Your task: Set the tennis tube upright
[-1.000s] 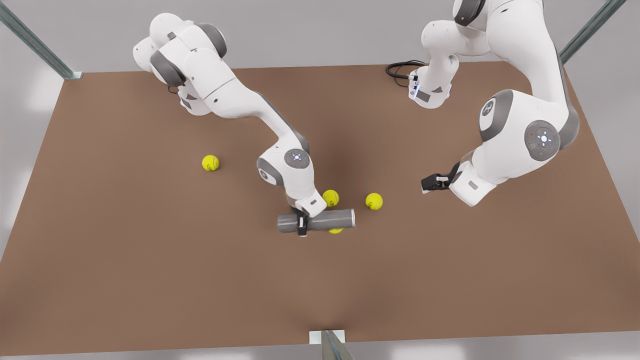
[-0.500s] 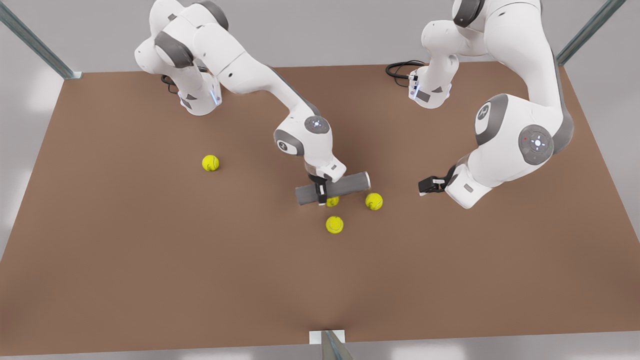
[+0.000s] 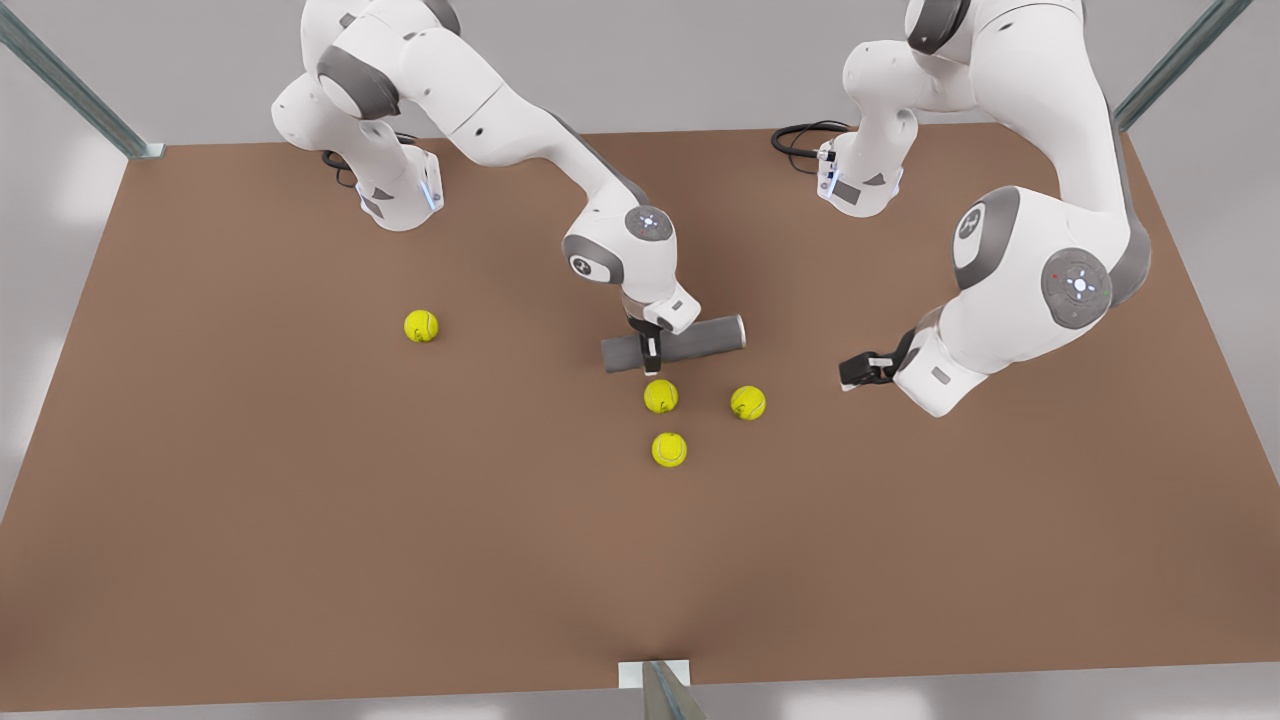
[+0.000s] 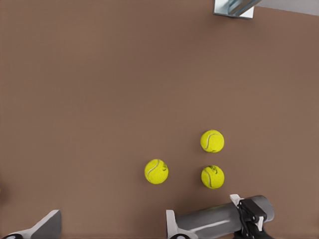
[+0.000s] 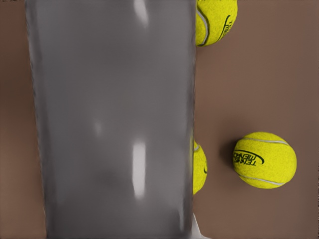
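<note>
While it is clamped across its middle by the right gripper (image 3: 650,352), the tennis tube (image 3: 675,343) lies on its side near the centre of the table (image 3: 250,500), not upright. Its lighter-rimmed end points to the front view's right and sits a little farther back than the plain end, so the tube is slightly slanted. The right wrist view has the grey tube (image 5: 114,119) close up, with two tennis balls partly hidden behind its edge. I cannot tell whether the tube clears the table top.

Just on the near side of the tube is a tennis ball (image 3: 660,396). A second ball (image 3: 748,402) lies to that one's right in the front view, and a third ball (image 3: 669,449) lies nearer still. A fourth ball (image 3: 421,326) rests alone, well apart toward the front view's left.

The right gripper's arm reaches in from the far left corner in the front view. The left gripper (image 3: 860,370) hangs idle well to the front view's right of the tube, touching nothing. In the left wrist view its fingers (image 4: 172,226) stand wide apart with bare table between them, and the held tube (image 4: 214,221) shows beyond them. A black cable (image 3: 800,135) loops at the table's far edge.
</note>
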